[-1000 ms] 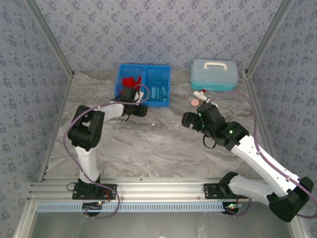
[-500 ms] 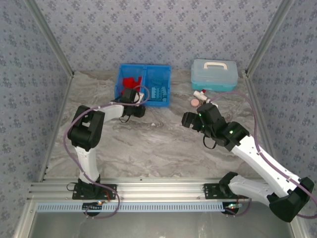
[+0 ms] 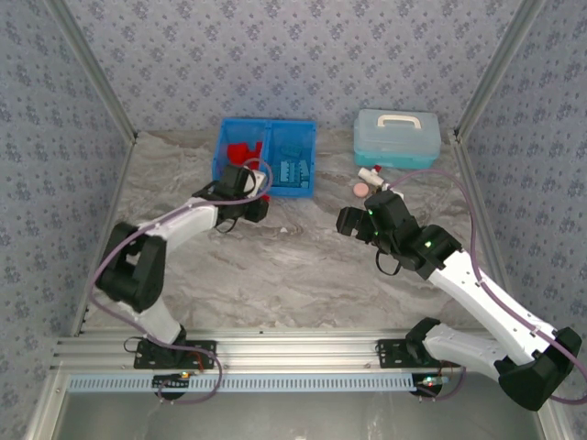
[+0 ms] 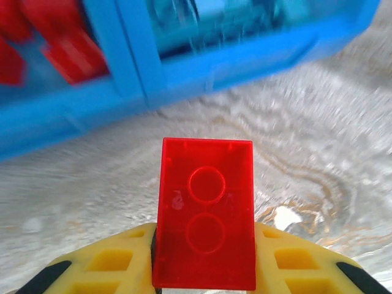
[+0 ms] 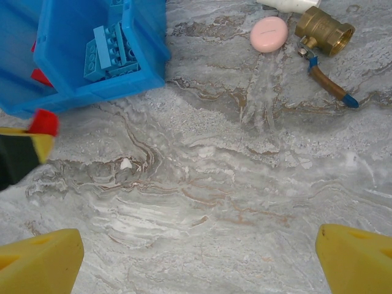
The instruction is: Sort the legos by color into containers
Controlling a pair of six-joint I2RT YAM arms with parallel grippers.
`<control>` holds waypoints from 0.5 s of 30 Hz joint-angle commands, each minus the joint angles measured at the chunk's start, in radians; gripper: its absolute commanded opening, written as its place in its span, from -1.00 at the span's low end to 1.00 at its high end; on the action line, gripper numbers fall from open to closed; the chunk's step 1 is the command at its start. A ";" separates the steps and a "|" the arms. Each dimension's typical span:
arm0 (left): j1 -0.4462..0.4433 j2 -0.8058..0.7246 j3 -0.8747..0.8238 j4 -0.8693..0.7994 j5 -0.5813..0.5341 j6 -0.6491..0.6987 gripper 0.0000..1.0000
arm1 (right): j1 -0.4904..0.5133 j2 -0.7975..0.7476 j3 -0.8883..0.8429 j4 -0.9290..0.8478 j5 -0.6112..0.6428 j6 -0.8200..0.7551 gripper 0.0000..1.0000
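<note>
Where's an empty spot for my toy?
The marble between the left arm and right arm, in front of the blue bin, is bare. So is the strip left of the bin. It's crowded around the pink disc and brass piece by the pale case.

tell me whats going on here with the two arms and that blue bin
The left gripper is shut on a red lego, holding it above the marble table just in front of the blue bin. Seen from the top view, the bin's left compartment already has red legos in it, and the right one has light blue legos. The right gripper hangs open over the table, holding nothing.
</note>
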 commanded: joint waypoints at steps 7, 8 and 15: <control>0.083 0.093 0.422 -0.187 -0.144 0.059 -0.36 | 0.009 -0.009 -0.017 0.020 0.010 0.029 1.00; 0.095 0.141 0.484 -0.205 -0.144 0.065 -0.35 | 0.010 -0.012 -0.018 0.016 0.009 0.031 1.00; 0.163 0.489 0.924 -0.377 -0.142 0.011 -0.31 | 0.020 -0.059 -0.028 -0.009 0.034 0.042 1.00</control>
